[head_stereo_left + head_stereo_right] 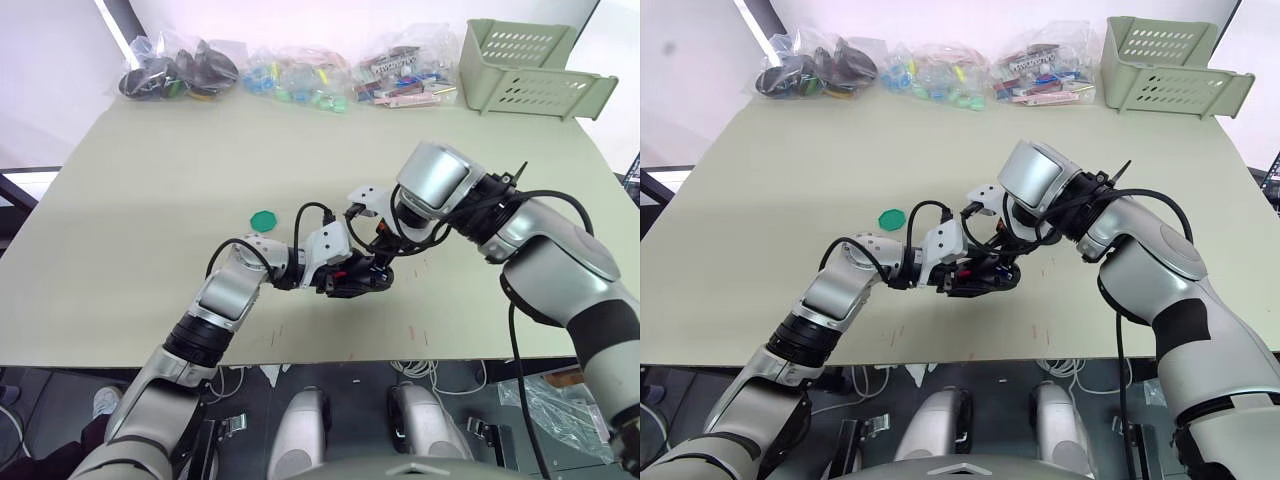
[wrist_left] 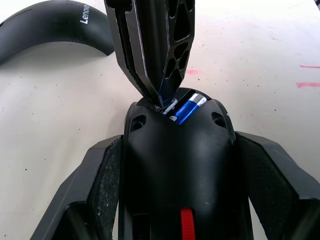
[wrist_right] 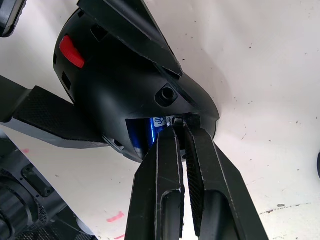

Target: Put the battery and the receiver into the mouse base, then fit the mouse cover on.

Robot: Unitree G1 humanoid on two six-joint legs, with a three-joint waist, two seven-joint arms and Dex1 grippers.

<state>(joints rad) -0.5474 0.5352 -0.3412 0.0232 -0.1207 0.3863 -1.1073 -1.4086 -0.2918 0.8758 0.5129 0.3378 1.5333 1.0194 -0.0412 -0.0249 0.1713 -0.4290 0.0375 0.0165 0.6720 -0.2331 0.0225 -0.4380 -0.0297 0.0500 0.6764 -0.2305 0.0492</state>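
Near the front edge of the pale worktop (image 1: 150, 180) the left claw (image 2: 175, 165) is clamped on the mouse base (image 2: 177, 170), one padded finger (image 2: 102, 190) pressed to each flank of the black body, whose red part shows on top; the battery (image 2: 189, 109) already lies in the open compartment at the far end, its blue wall and pale tip visible (the right wrist view catches the same blue inside the opening); the right claw (image 3: 181, 131) has its fingers drawn together with a narrow gap between them, tips set at the rim of that compartment just beside the battery; whether they pinch the receiver cannot be told; the mouse cover (image 2: 55, 25) lies on the worktop beyond the base, apart from it; a green disc (image 1: 263, 217) sits to the left of both claws.
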